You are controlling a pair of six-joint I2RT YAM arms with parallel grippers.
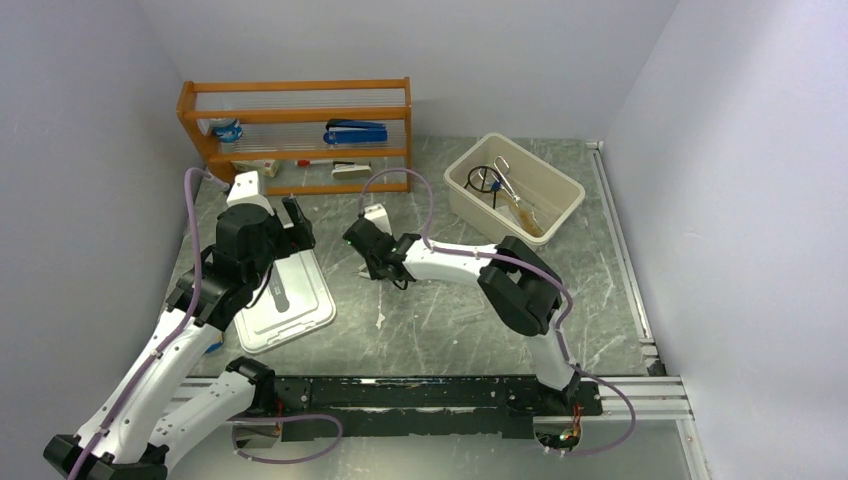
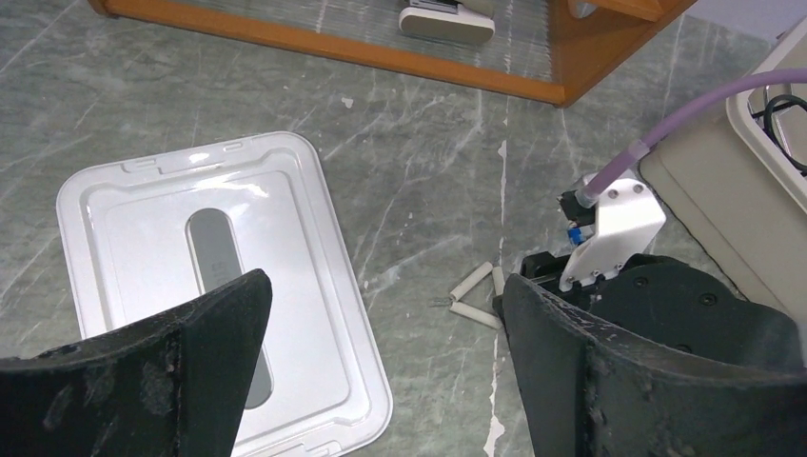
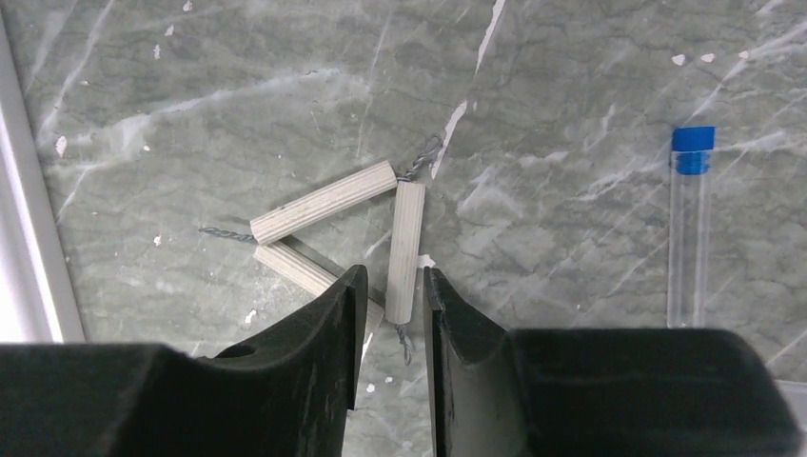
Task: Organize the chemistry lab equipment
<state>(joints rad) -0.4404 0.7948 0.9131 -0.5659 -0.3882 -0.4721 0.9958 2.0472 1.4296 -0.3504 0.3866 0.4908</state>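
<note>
**Right gripper** (image 3: pixel 395 286): black two-finger jaws, narrowed and set low over the grey-green marbled tabletop (image 3: pixel 571 95). They straddle one bar of the triangle. A sliver of gap shows on one side of the bar, so it cannot be told whether they pinch it yet.

**Triangle** (image 3: pixel 324 203): three pale ribbed cylinders strung on twisted grey wire, lying flat on the table near its middle. Wire tails stick out at the corners. The bar between the jaws is the one nearest the tube.

**Blue-capped clear tube** (image 3: pixel 689 238): lies flat on the table, cap away from the wrist camera, well apart from the triangle.

**Left gripper** (image 2: pixel 385 381): black fingers spread wide and holding nothing, hovering above the table beside the lid's edge.

**White rectangular plastic lid** (image 2: pixel 143 219): flat on the table, rounded corners, a long grey oval recess in its middle.

**Beige rectangular plastic bin** (image 1: pixel 480 210): at the far right of the table, set at an angle. It holds a black wire tripod ring (image 1: pixel 485 180), metal tongs (image 1: pixel 505 172) and a piece of amber rubber tubing (image 1: pixel 525 215).

**Orange-framed shelf** (image 1: pixel 300 87): stands against the back wall at far left, with a blue stapler (image 1: pixel 355 132) on its middle level.
</note>
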